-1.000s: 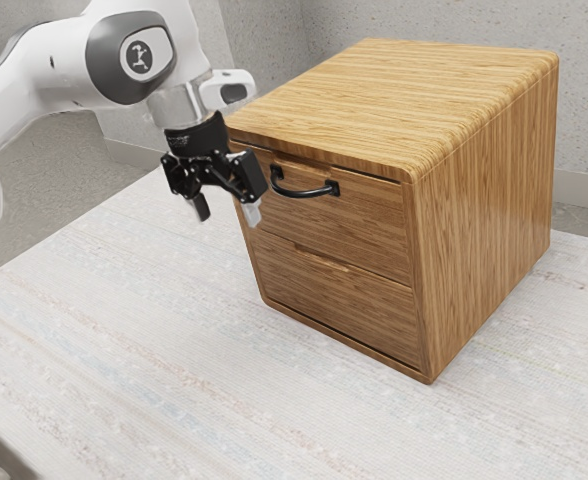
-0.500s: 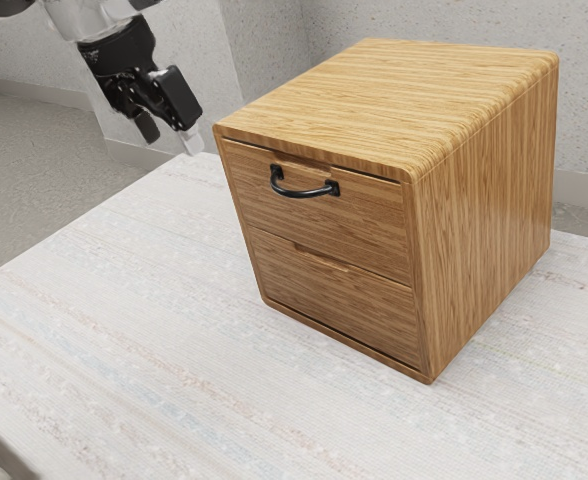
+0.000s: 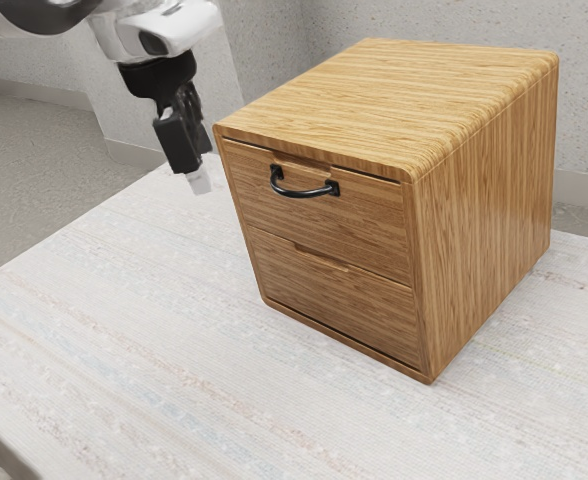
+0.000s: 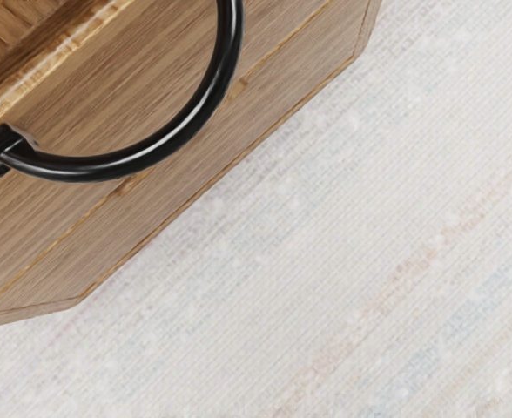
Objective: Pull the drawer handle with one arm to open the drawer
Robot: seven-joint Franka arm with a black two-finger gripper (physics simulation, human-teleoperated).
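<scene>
Hand (image 3: 197, 180) hangs edge-on beside the cabinet (image 3: 474, 200) corner; I cannot tell if it is released or clenched, and coming in clenched or off-line it could bump the front instead of catching. Rightward, the thin black drawer handle (image 3: 303, 187) arcs from the shut top drawer (image 3: 324, 220) of the cabinet, which stands on the tabletop (image 3: 124, 350).

Grey speckled wall (image 3: 274, 30), pale baseboard (image 3: 582, 188), grey floor (image 3: 34, 180), whitish woven-textured table (image 3: 124, 360), soft even light.

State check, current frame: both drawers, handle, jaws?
top drawer: shut, front flush with the cabinet
bottom drawer: shut
handle: untouched, nothing on it
jaws: in the air at the exterior view's left of the cabinet, clear of the handle
</scene>
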